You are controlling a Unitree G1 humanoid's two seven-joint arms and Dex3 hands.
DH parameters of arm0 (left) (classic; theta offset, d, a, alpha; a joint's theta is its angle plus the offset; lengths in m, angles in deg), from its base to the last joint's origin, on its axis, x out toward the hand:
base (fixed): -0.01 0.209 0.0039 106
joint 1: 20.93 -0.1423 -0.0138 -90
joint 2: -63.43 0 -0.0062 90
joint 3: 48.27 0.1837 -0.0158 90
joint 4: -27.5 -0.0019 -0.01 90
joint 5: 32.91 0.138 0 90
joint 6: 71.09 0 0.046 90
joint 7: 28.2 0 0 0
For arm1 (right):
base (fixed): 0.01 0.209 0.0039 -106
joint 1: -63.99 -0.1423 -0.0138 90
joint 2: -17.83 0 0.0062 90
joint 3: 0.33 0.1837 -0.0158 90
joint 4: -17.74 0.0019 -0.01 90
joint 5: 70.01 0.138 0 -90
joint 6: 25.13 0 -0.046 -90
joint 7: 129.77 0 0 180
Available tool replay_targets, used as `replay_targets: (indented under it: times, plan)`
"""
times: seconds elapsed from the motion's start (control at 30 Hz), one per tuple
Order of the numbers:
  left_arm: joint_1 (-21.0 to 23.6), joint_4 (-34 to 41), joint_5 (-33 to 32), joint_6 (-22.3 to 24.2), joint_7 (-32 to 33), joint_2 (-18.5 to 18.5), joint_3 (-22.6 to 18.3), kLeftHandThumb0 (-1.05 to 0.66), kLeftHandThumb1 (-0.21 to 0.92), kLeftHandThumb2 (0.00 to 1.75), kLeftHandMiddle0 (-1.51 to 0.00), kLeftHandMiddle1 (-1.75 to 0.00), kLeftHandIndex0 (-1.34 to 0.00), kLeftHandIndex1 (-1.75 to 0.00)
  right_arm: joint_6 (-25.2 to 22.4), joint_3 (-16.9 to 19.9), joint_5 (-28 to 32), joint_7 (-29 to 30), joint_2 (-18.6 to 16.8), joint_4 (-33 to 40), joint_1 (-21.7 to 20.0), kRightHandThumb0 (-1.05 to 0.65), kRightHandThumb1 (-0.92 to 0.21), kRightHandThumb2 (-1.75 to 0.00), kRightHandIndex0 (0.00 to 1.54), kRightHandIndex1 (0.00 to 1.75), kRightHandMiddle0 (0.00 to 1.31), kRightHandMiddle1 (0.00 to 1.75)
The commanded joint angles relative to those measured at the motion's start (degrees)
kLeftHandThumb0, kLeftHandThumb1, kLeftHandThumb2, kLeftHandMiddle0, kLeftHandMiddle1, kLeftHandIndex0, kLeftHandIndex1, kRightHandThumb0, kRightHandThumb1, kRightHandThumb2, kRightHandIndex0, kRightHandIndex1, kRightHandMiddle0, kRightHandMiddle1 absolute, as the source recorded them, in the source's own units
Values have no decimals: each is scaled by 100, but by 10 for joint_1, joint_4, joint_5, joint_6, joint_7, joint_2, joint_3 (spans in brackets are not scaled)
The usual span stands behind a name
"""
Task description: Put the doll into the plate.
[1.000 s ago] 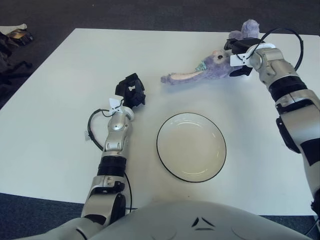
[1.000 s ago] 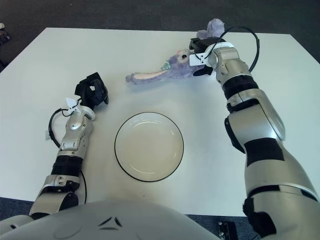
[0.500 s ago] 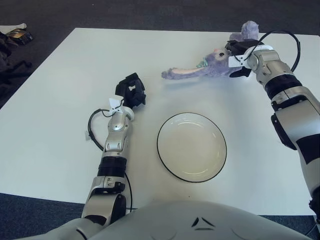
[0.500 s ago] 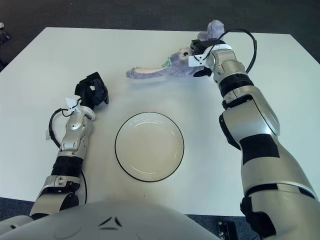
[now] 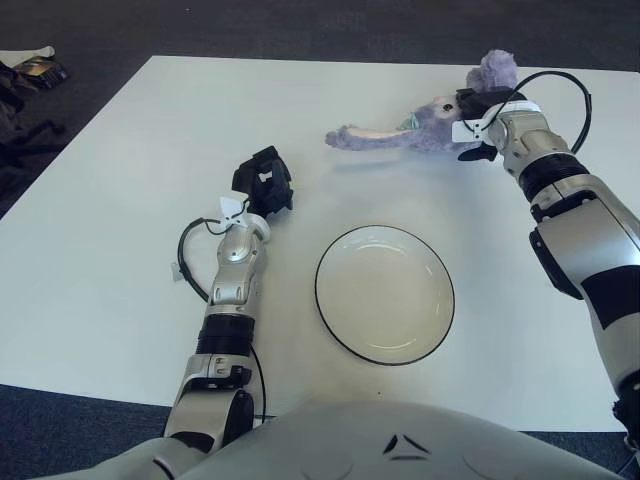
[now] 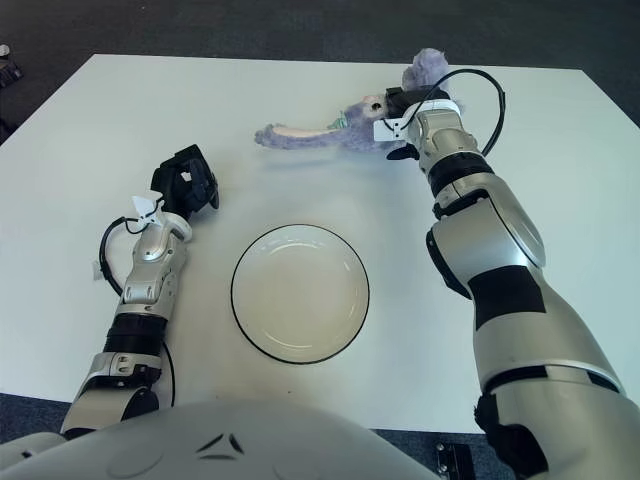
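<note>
A purple plush doll [image 5: 415,128] with a long pale trunk hangs just above the far right part of the white table, trunk pointing left. My right hand [image 5: 478,118] is open around the doll, partly hidden by the plush. A white plate [image 5: 384,293] with a dark rim lies empty near the table's middle, well in front of the doll. My left hand [image 5: 262,180] shows to the left of the plate, fingers curled and holding nothing.
The white table [image 5: 120,220] spreads wide on the left and behind the plate. Dark floor surrounds it. Some dark clutter [image 5: 30,72] lies on the floor at the far left.
My right hand has moved down a little and the doll has tilted; the trunk now sits higher in view. The left hand and the plate have not moved.
</note>
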Motion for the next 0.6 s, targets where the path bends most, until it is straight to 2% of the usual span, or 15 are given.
replay_targets:
  times: [0.0,0.1,0.17,0.37,0.57]
  plan:
    - [-51,-23,0,8,3,8,2,-50,69,96,-134,-175,-106,-175,-9,-10,2,-14,-8,-16,26,-41,-21,-108,29,104,0,50]
    - [-52,-21,-2,12,4,11,1,-50,69,96,-134,-175,-106,-175,-19,-16,0,-8,-13,-14,35,-41,-20,-108,27,109,0,52]
    - [-53,-20,-2,13,5,11,0,-50,69,96,-134,-175,-107,-175,-21,-19,1,-5,-14,-15,39,-39,-19,-109,18,106,0,52]
    - [-55,-18,-3,9,3,13,1,-50,69,96,-133,-175,-106,-175,-26,-23,4,19,-24,-22,59,-36,-15,-112,8,94,0,53]
    - [-57,-14,-2,10,4,15,1,-50,69,96,-133,-175,-105,-175,-37,-22,10,41,-31,-19,74,-34,-14,-114,2,98,0,58]
